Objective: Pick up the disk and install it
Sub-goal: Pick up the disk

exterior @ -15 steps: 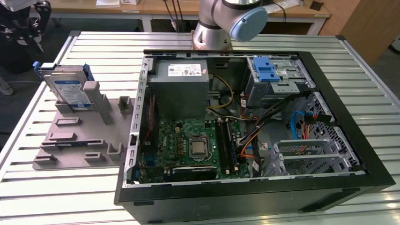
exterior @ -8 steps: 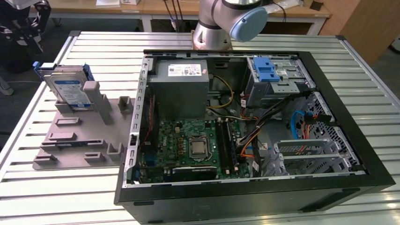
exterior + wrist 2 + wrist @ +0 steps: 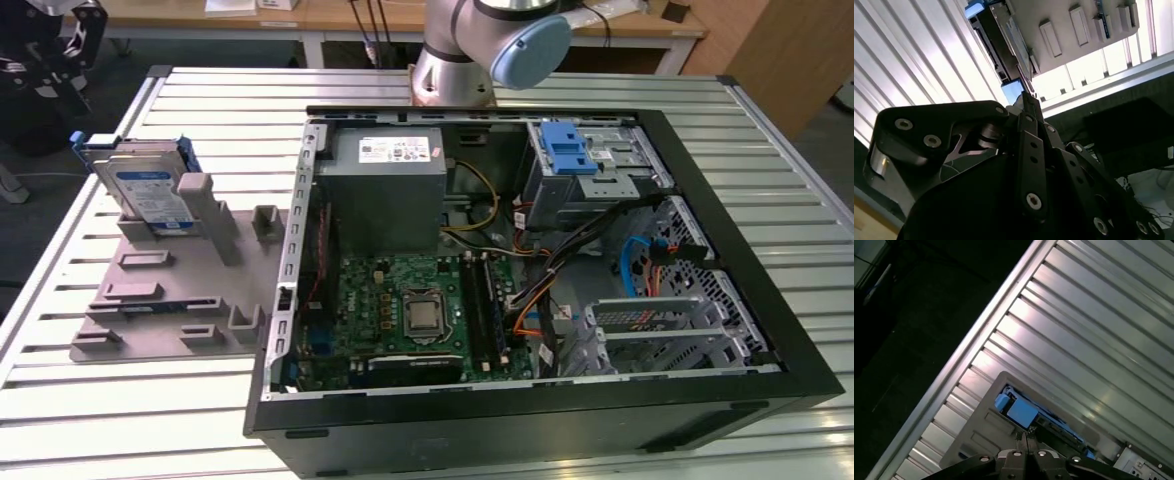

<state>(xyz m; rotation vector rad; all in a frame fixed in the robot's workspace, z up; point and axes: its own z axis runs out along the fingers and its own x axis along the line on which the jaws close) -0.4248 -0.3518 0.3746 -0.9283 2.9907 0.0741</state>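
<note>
The disk [image 3: 150, 190] stands on edge in a slot at the back of the grey holder plate [image 3: 167, 295], at the exterior view's left. It is silver-grey with a white and blue label and a blue bracket. My gripper [image 3: 54, 75] hangs above and behind it near the table's far left corner, apart from it. In the first wrist view the fingertips [image 3: 1026, 436] meet with nothing between them, just short of the disk's blue bracket [image 3: 1021, 412]. In the second wrist view the shut gripper [image 3: 1026, 97] points toward the disk [image 3: 1004, 42].
An open black computer case [image 3: 747, 300] takes up the middle and right of the slatted metal table [image 3: 134, 420]. Inside are a grey metal box [image 3: 387, 190], a silver cage with a blue latch [image 3: 581, 160], a motherboard [image 3: 400, 310] and loose cables. The arm's base [image 3: 454, 70] stands behind the case.
</note>
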